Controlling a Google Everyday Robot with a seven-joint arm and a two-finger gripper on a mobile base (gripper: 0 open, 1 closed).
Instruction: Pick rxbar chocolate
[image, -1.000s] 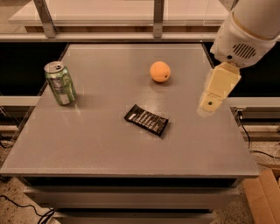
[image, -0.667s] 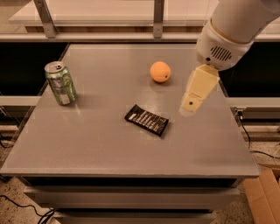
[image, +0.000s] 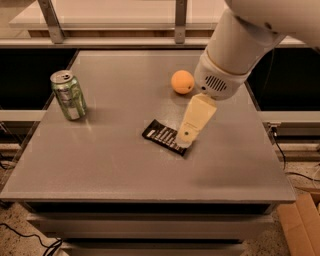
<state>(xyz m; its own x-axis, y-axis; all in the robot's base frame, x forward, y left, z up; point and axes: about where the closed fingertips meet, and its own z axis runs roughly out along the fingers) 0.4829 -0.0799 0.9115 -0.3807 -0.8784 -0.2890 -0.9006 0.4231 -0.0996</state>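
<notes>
The black, white-lettered rxbar (image: 161, 135) lies flat and askew on the table (image: 100, 170), its right end beneath the gripper (image: 184, 139).

A table (image: 100, 200) carries three things. The rxbar chocolate (image: 161, 135) lies flat near the table's middle, set at a slant. A drink can (image: 69, 95) stands upright well to its left, near the left edge. A round fruit (image: 182, 82) sits behind the bar, slightly right. The claw (image: 184, 139) hangs over the bar's right end.

On the grey table (image: 100, 165) a green can (image: 68, 95) stands upright at left, an orange fruit (image: 182, 82) well apart.
</notes>
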